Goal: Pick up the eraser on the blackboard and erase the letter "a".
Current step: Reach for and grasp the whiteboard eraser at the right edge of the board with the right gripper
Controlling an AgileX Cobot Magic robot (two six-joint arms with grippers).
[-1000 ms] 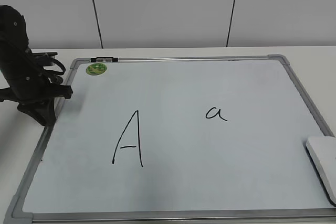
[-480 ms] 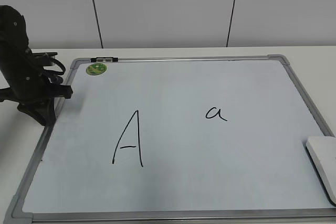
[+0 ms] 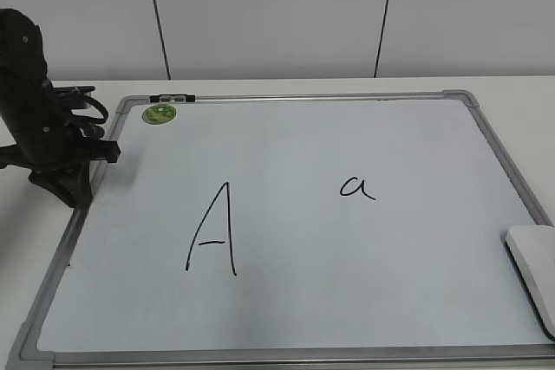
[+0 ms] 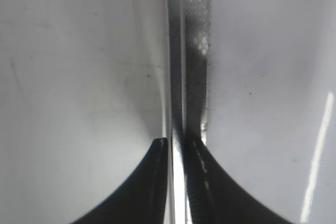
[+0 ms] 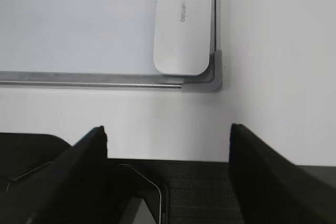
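Note:
The blackboard (image 3: 295, 97) is a white board in a silver frame, lying flat on the table. The small letter "a" (image 3: 357, 187) is written right of centre. The white eraser (image 3: 536, 275) lies in the board's near right corner, cut off by the exterior view's edge. In the right wrist view it (image 5: 184, 24) sits in the corner of the board (image 5: 79, 19). My right gripper (image 5: 168, 129) is open and empty, off the board just short of that corner. My left gripper (image 3: 80, 190) is shut on the board's left frame rail (image 4: 181, 77), with the jaws (image 4: 178, 142) pinching it.
A large capital "A" (image 3: 212, 231) is drawn left of centre. A round green magnet (image 3: 159, 113) sits in the far left corner beside a small black clip (image 3: 172, 98) on the frame. The white table (image 5: 273, 51) surrounds the board. A white wall is behind.

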